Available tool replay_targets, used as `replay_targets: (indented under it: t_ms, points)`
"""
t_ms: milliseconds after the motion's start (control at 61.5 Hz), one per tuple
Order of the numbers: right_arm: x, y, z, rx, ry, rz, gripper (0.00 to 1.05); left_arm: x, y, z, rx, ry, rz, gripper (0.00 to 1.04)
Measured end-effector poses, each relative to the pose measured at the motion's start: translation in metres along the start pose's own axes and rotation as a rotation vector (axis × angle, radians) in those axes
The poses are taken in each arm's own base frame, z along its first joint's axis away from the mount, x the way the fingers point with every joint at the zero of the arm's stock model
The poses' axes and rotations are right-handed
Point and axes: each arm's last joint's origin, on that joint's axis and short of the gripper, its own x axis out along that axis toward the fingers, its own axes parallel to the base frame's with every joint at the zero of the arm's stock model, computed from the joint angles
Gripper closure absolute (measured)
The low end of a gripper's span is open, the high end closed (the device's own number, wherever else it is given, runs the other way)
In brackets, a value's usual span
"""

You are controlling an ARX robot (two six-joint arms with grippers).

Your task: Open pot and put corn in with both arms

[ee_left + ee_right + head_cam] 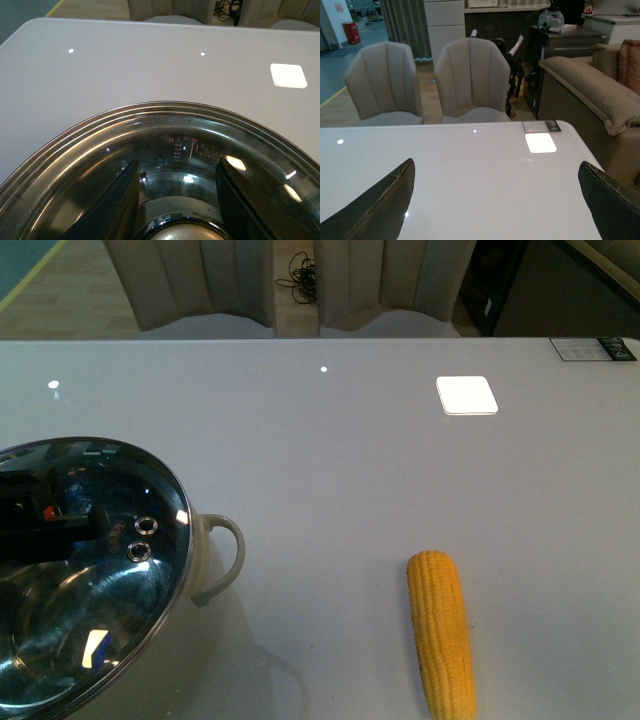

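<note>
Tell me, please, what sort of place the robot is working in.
Likely a home-style dining and living area, perhaps a showroom: a glossy white table with two padded beige chairs behind it, and a tan sofa alongside.

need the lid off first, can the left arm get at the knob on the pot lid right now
Likely yes. The left gripper hangs over the glass lid, its fingers partly closed on either side of the cream knob. Their height relative to it is unclear, so whether they grip it yet can't be told.
</note>
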Motion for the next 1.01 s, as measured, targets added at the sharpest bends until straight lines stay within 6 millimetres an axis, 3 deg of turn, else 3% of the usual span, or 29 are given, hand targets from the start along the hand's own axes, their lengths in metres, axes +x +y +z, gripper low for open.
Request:
replay_targets:
  t_ms: [569,1008]
  points:
    - [0.0,0.0,0.0,0.0,0.0,0.0,0.09,-0.01,-0.001,0.022,0.116,-0.017,-0.005,0.65]
    - [0.0,0.0,0.0,0.0,0.0,0.0,0.09,-0.023,0.016,0.052,0.084,-0.043,0.023,0.65]
